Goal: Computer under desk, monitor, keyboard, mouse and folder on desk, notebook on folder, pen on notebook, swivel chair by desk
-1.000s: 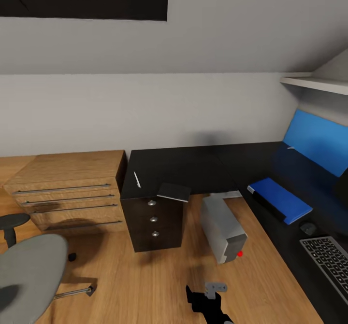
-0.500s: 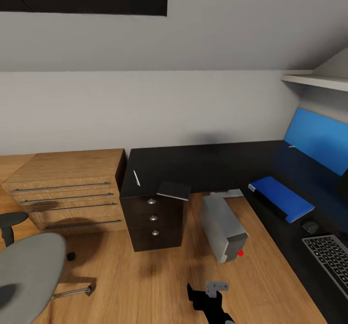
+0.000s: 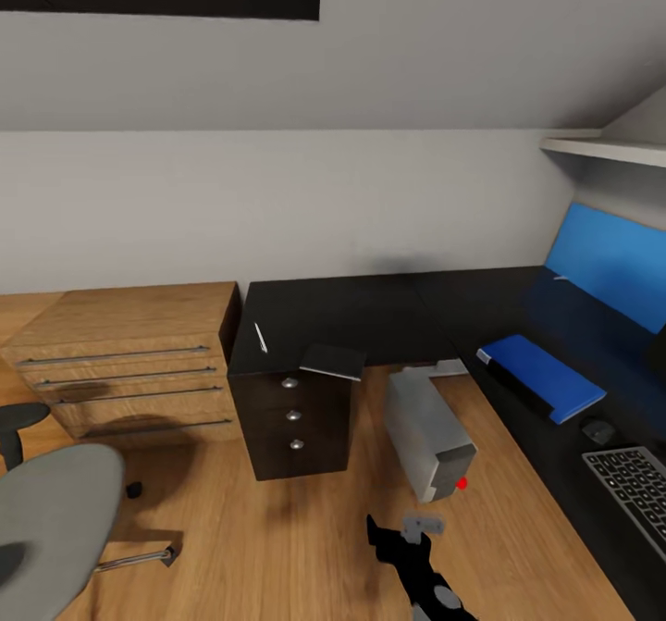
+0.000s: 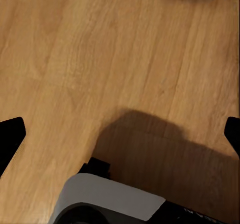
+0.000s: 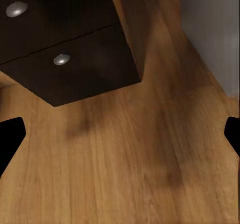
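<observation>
Head view: I see the desk (image 3: 370, 311) with the folder (image 3: 541, 376) already near its front edge beside the mouse (image 3: 598, 431) and keyboard (image 3: 638, 487); the notebook (image 3: 333, 361) overhangs the drawer-end corner, the pen (image 3: 261, 338) beside it. The computer (image 3: 427, 436) stands half out on open floor.

Left wrist view: fingertips spread wide, holding nothing.

Right wrist view: the right gripper (image 5: 120, 134) likewise gapes empty before the drawers (image 5: 60, 43).

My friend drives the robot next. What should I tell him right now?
Both grippers: fingers spread wide, holding nothing, over bare floor.
Folder, mouse and keyboard lie in a row on the desk.
Computer stands on the floor beside the drawers.
Notebook overhangs the desk edge; pen lies near it.
Left: notebook onto folder, pen on top, bring the swivel chair closer.
</observation>
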